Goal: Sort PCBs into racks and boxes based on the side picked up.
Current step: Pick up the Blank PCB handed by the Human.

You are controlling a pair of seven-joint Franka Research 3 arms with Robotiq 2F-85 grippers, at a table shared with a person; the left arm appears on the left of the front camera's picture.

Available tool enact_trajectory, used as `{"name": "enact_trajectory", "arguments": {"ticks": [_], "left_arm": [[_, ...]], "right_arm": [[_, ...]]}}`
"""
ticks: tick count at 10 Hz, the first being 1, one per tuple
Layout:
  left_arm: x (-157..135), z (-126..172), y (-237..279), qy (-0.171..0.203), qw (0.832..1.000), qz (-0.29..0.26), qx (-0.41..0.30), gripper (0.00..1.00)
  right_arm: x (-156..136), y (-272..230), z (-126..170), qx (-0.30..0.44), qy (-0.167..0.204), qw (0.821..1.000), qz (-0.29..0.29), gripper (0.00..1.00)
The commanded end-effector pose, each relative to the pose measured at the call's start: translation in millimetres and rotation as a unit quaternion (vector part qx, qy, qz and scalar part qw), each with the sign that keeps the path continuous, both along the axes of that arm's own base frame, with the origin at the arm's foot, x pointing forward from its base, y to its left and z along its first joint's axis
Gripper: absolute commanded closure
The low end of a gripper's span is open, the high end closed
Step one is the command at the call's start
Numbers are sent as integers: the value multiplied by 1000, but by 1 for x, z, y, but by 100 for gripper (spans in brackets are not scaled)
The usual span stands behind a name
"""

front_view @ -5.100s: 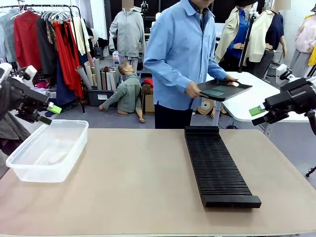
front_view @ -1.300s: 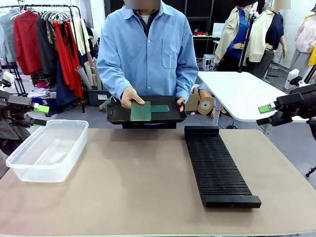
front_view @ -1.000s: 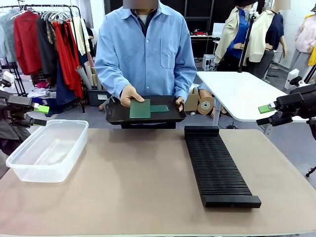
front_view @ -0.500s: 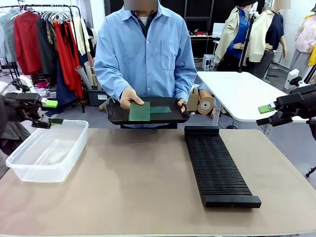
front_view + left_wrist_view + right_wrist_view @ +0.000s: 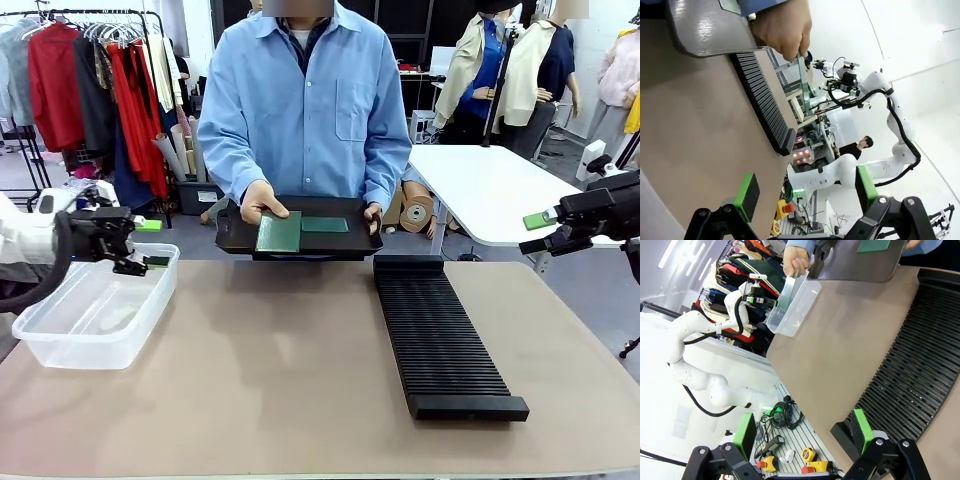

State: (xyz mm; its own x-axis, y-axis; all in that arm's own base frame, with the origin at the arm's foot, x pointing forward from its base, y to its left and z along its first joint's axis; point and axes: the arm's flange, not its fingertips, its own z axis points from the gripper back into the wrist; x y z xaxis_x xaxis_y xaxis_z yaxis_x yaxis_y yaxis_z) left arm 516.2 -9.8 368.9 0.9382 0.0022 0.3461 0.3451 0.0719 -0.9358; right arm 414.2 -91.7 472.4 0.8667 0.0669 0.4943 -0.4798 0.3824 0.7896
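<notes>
A person at the far side holds a flat black tray (image 5: 345,240) with one hand. One green PCB lies on it; the other hand holds out a second one (image 5: 278,232). The long black slotted rack (image 5: 438,335) lies on the table's right half, also in the wrist views (image 5: 760,95) (image 5: 912,375). The clear tub (image 5: 95,305) stands at the left. My left gripper (image 5: 150,243) hangs open over the tub's far corner, its fingers (image 5: 746,196) apart. My right gripper (image 5: 535,230) stays open off the table's right edge, pads (image 5: 863,430) spread.
A white table (image 5: 490,190) stands behind on the right, with cardboard rolls (image 5: 410,212) under it. A clothes rail (image 5: 90,80) stands at the back left. The tan tabletop (image 5: 280,370) lies bare between tub and rack.
My left gripper has swung right, to over the tub's far corner. The person turned from the white table and brought the tray to the table's far edge.
</notes>
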Motion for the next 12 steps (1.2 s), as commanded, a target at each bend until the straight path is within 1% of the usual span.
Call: {"name": "enact_trajectory", "arguments": {"ticks": [1,3,4,7,9,12], "left_arm": [[5,3,-15,8,1000,14,-23,0],[-1,-1,-41,4,1000,7,-29,0],[0,-2,-51,-8,1000,5,-30,0],[16,-7,-73,-19,999,14,-29,0],[29,-10,-84,-31,999,15,-41,0],[41,-18,-113,-31,999,11,-36,0]], "right_arm": [[1,1,2,4,1,1000,-1,0],[1,1,2,4,1,1000,-1,0],[1,1,2,4,1,1000,-1,0],[1,1,2,4,1,1000,-1,0],[1,1,2,4,1,1000,-1,0],[1,1,2,4,1,1000,-1,0]]}}
